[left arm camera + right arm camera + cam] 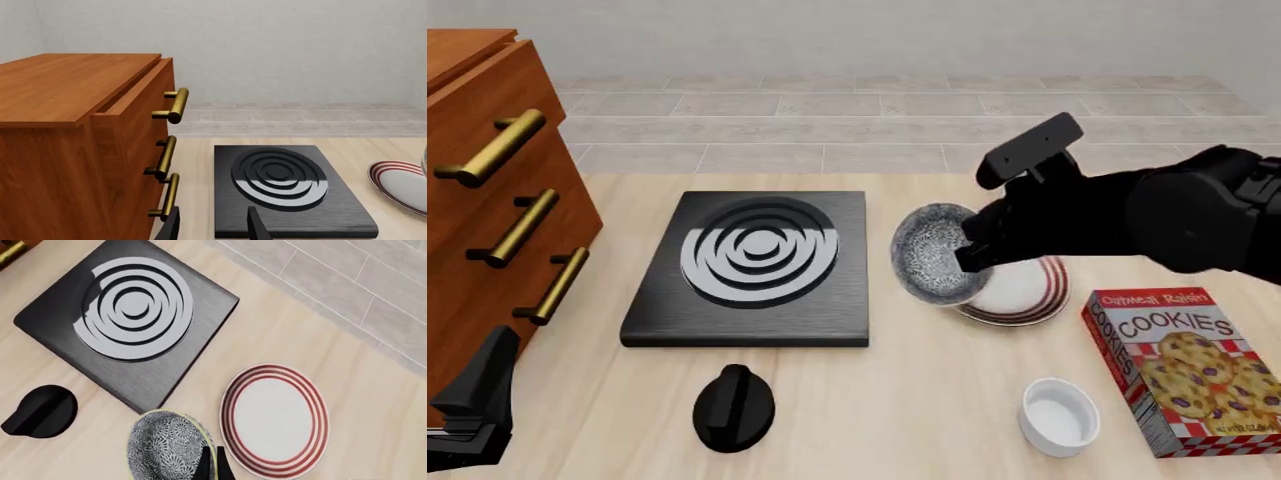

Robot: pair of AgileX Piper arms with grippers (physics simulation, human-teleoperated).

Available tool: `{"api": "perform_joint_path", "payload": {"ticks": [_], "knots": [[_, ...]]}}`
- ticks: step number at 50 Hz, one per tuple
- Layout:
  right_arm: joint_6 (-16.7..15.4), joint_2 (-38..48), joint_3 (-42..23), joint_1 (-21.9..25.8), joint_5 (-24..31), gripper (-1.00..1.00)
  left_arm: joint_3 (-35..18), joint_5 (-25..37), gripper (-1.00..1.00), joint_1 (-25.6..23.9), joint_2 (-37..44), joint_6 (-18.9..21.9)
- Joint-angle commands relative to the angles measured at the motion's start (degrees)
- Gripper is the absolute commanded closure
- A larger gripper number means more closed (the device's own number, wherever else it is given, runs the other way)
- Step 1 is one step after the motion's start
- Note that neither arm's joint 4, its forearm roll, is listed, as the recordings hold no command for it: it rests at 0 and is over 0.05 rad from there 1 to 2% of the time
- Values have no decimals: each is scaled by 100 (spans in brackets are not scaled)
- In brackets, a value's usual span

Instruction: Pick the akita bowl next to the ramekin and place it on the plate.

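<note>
The right arm (1174,215) is stretched in from the right across the table (908,400), its gripper (972,250) clenched on the rim of the akita bowl (937,255). The bowl is held tilted in the air, over the left edge of the plate (1028,295) and beside the stove slab (751,265). The ramekin (1060,415) is set nearer the camera, next to a cookie box (1181,370). The left gripper (212,227) is seen low by the drawers (80,150), its fingers spread apart and empty. A black knob (734,407) lies before the slab.
</note>
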Motion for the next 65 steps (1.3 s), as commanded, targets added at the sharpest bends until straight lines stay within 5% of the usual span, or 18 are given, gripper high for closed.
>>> {"api": "perform_joint_path", "payload": {"ticks": [1,33,65], "knots": [[311,100,-80,-212,-226,100,0,0,-100,0,0,0],[1305,641,-227,-1212,-1000,100,0,0,-100,0,0,0],[1592,1207,-117,-1694,-1434,100,0,0,-100,0,0,0]]}}
